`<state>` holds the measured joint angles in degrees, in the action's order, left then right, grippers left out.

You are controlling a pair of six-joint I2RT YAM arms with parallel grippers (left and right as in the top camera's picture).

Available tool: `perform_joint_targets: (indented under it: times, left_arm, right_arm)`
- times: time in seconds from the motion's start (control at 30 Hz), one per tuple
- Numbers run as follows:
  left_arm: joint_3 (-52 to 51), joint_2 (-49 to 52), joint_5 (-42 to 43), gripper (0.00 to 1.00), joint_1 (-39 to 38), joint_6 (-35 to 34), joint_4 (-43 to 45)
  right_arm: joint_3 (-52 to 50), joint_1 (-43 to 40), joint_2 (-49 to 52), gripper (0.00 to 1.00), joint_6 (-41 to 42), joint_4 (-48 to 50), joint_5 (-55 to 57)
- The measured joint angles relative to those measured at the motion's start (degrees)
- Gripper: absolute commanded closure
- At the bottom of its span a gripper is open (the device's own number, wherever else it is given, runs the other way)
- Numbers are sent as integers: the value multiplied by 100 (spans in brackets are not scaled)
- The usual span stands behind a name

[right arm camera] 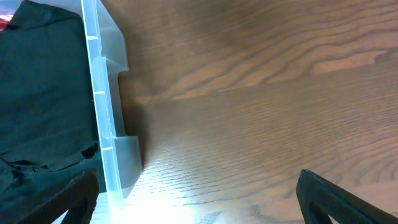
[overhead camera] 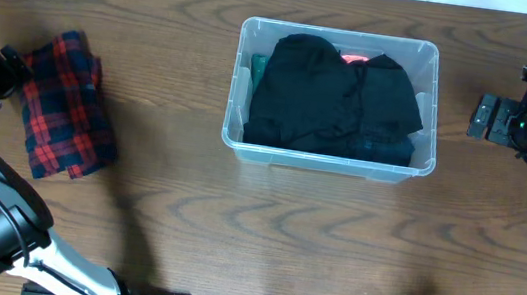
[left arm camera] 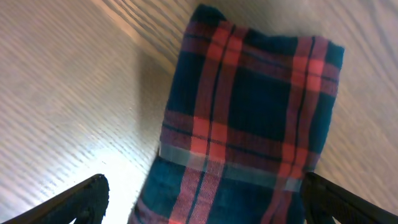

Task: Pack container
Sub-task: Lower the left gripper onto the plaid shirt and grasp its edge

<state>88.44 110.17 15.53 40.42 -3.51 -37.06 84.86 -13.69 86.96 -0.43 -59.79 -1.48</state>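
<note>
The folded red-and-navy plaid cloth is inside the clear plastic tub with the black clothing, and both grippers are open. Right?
No. The folded red-and-navy plaid cloth lies on the wooden table left of the clear plastic tub, as the overhead view shows. The black clothing is in the tub; the left gripper and right gripper are open.

Soft, even light fell from above on the bench, and the overhead view was sharp. In the right wrist view a dull shadow lay just beside the wall of the container, with white glare on the wood near its corner. The left wrist view was blurred, the plaid cloth soft-edged.
</note>
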Motion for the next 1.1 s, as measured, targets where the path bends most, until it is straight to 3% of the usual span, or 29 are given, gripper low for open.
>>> perform_joint_targets:
  times: [0.67, 1.1]
  left_arm:
    - [-299, 107, 74, 1, 35, 994, -4]
    - [-487, 791, 140, 2, 39, 1143, 254]
  right_arm:
    - [0, 0, 2, 1, 0, 0, 0]
    - [0, 0, 2, 1, 0, 0, 0]
